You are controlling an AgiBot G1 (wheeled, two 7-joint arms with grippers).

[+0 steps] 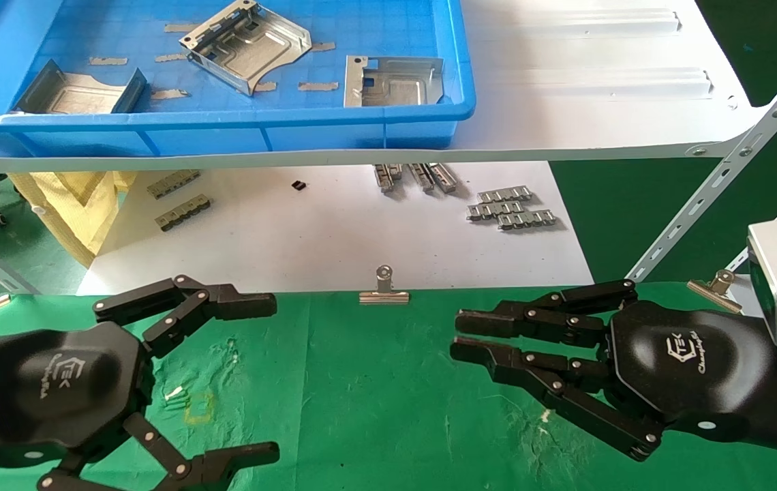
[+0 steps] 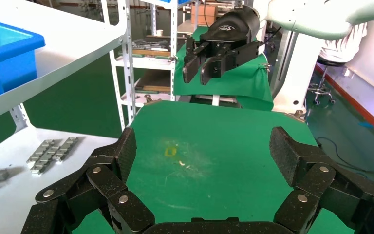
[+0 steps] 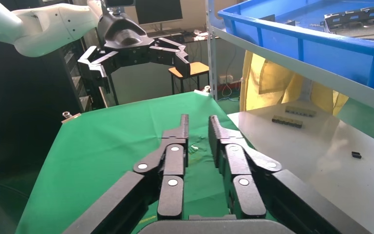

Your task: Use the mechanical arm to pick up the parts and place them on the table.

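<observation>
Three silvery parts lie in a blue tray (image 1: pixel 225 129) on the white shelf: one in the middle (image 1: pixel 249 44), one to the right (image 1: pixel 395 82), one to the left (image 1: pixel 78 92). The green-cloth table (image 1: pixel 375 409) lies below, with a yellow square mark (image 1: pixel 199 407). My left gripper (image 1: pixel 266 378) hovers over the table's left side, fingers spread wide and empty; it also shows in the left wrist view (image 2: pixel 204 153). My right gripper (image 1: pixel 458 334) hovers over the table's right side, its fingers drawn close together and holding nothing; it also shows in the right wrist view (image 3: pixel 198 126).
The white shelf (image 1: pixel 600 82) overhangs a lower white shelf bearing small ribbed strips (image 1: pixel 511 208). Binder clips (image 1: pixel 384 290) pin the cloth's far edge. A slanted shelf strut (image 1: pixel 722 170) stands at the right, and yellow bagging (image 1: pixel 82 204) at the left.
</observation>
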